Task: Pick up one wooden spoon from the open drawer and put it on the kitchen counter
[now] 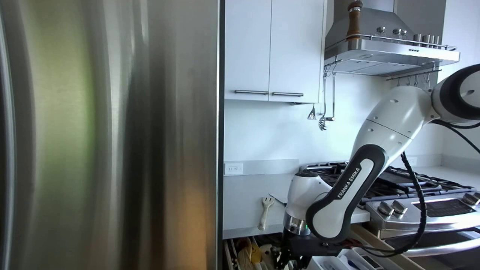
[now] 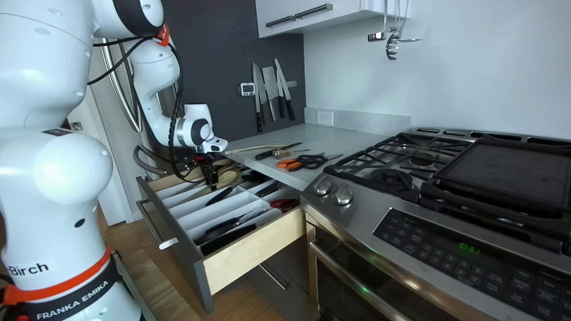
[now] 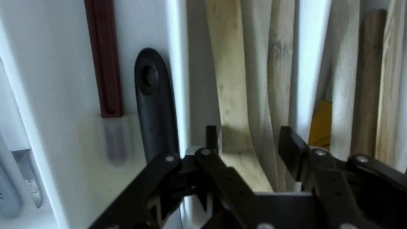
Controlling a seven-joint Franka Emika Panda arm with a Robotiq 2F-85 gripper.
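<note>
The open drawer (image 2: 254,252) holds wooden utensils in its far compartments, with a wooden spoon head (image 2: 226,179) showing in an exterior view. In the wrist view a pale wooden utensil (image 3: 229,86) and other wooden handles (image 3: 279,63) lie lengthwise in one compartment. My gripper (image 3: 250,140) is open, its fingertips on either side of these wooden pieces, holding nothing. The gripper also shows low over the drawer in both exterior views (image 1: 294,260) (image 2: 212,178). The kitchen counter (image 2: 352,137) is above and behind the drawer; it shows in both exterior views (image 1: 243,191).
White drawer dividers (image 3: 178,79) stand beside the left finger; a black handle (image 3: 155,105) and a dark red handle (image 3: 105,57) lie in the neighbouring compartment. Orange-handled scissors (image 2: 290,164), a knife (image 2: 265,154) and a pale slotted utensil (image 1: 267,210) lie on the counter. A stove (image 2: 401,178) adjoins it.
</note>
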